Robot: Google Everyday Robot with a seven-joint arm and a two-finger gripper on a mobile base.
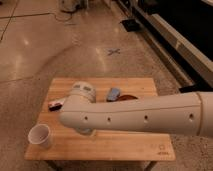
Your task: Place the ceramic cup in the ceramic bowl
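At the left, near the front corner of the light wooden worktop [125, 145], the small plain white ceramic cup [40, 136] stands upright and free, with nothing holding it. Behind it a flat red-and-white packet [55, 104] lies near the left edge. Your hand [86, 132] appears to hang under the bend of the thick white arm [145, 116], to the right of the cup and well above the wood. I cannot tell whether it is open or closed. If you bring it in sideways too low, it may knock the cup over or push it off the near edge. Further right, a small blue rectangular block [113, 94] lies just beside the glossy orange-red ceramic bowl [128, 97], which the arm mostly hides. With so little of the bowl showing, you may misjudge its rim on the carry, or sweep the block with the arm.
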